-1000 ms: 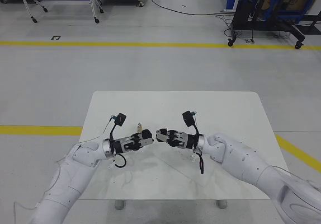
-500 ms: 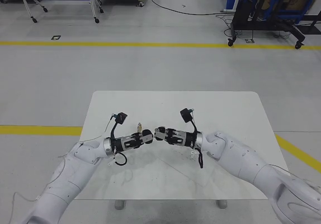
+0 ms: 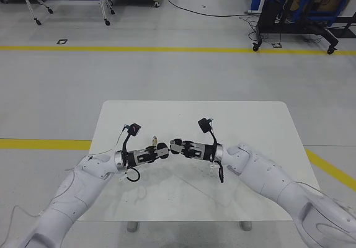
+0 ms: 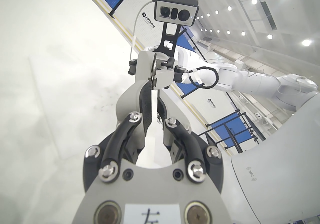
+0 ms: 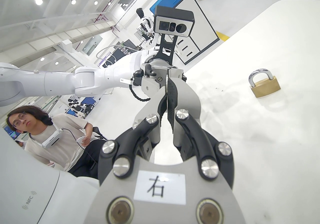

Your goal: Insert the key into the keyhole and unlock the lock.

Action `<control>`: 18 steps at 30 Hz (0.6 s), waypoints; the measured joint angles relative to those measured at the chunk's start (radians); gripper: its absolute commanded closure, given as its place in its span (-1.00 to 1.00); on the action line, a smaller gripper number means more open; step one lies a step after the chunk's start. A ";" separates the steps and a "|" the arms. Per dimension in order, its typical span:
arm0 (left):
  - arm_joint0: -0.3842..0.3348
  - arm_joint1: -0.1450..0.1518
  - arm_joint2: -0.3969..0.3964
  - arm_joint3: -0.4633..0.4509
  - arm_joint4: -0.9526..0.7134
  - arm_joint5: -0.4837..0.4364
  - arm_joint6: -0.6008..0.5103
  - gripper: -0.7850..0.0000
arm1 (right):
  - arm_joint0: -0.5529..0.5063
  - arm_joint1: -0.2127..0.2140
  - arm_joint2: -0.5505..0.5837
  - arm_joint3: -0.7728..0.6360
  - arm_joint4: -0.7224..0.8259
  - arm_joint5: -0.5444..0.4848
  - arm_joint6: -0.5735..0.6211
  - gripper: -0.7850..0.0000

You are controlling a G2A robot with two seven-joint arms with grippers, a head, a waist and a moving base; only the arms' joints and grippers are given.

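Right wrist view: brass padlock (steel shackle) on table.

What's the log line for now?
left gripper, right gripper: tip to tip over table | padlock: standing on table, shackle closed

My right gripper has slid a little nearer the padlock, closing the gap to my left gripper, which edged slightly farther from me; our tips now meet just beside the padlock.
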State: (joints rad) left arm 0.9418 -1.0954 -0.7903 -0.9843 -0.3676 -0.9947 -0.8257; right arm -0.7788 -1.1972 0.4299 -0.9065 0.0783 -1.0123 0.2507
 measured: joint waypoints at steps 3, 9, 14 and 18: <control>-0.007 0.002 0.013 0.010 -0.005 -0.009 0.009 0.70 | -0.007 -0.003 0.018 0.001 -0.003 0.000 0.010 1.00; -0.021 0.004 0.043 0.020 -0.021 -0.012 0.012 0.79 | -0.021 -0.009 0.047 -0.002 -0.011 0.000 0.039 1.00; -0.030 0.006 0.067 0.026 -0.039 -0.015 0.016 0.62 | -0.027 -0.017 0.066 0.002 -0.010 0.000 0.065 1.00; -0.037 0.008 0.079 0.031 -0.051 -0.018 0.018 0.61 | -0.031 -0.023 0.079 0.005 -0.010 0.000 0.082 1.00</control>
State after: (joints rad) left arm 0.9043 -1.0875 -0.7114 -0.9534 -0.4191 -1.0123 -0.8078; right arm -0.8101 -1.2203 0.5092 -0.9013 0.0678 -1.0123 0.3325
